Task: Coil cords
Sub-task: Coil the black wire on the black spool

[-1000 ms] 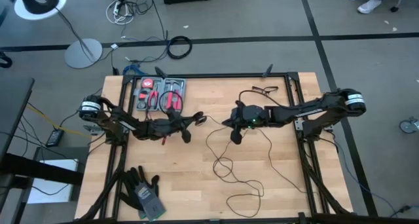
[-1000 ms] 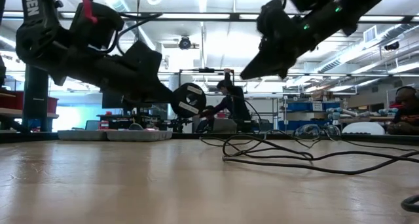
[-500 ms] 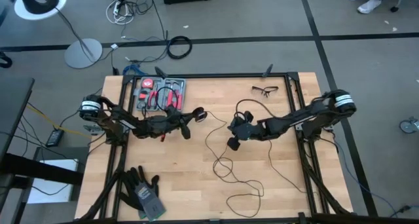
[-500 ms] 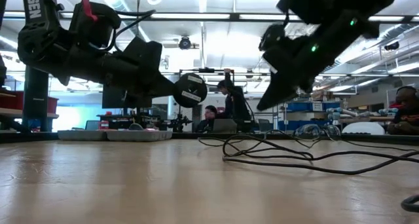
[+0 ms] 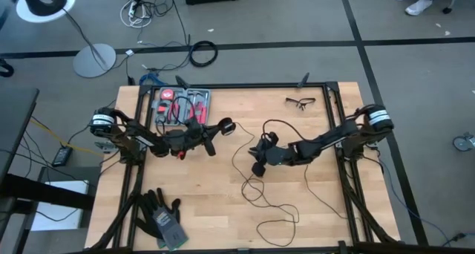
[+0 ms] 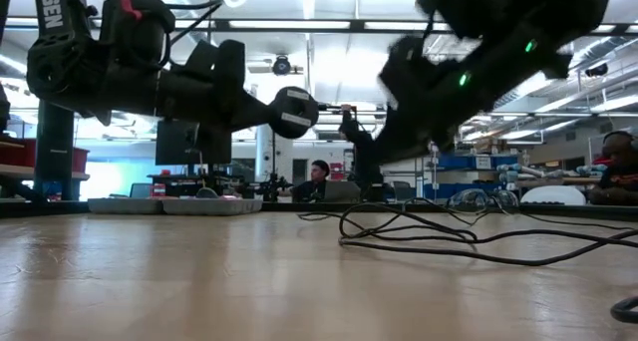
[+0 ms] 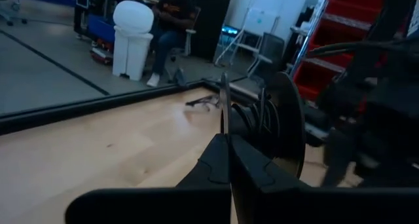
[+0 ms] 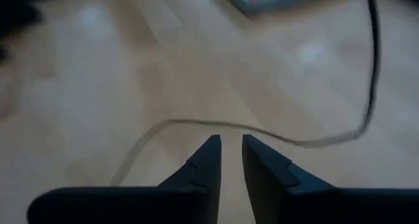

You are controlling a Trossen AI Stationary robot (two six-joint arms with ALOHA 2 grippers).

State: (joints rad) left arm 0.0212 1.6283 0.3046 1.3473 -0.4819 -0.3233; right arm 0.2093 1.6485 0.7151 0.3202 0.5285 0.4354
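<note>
Above the middle of the worktop [image 5: 223, 202] you find both arms reaching inward, with the left hand [image 5: 223, 126] held off the surface and its fingers pressed together on the cord's spool [image 6: 292, 112], a black reel with cord wound between its two flanges that shows edge-on just past the fingertips in the left wrist view. From that spool the cord [image 5: 256, 191] runs loose across the centre and lower half of the worktop in several irregular loops, lying flat on the wood in the low view. The right hand [image 5: 257, 165] sits low over one of these strands near the centre, its fingers [image 8: 203, 162] a little apart with nothing between them; a strand lies on the wood just ahead of the tips in the right wrist view. Judge the task as under way: several turns are already wound on the spool, but the rest of the cord is still sprawled and crossing itself. You still have to gather the slack, lay it in even turns and set the finished coil down. Off to the sides, a tool tray [image 5: 182, 105], a pair of glasses [image 5: 300, 102] and a pair of gloves [image 5: 162, 217] rest well apart from the cord and do not obstruct the work.
</note>
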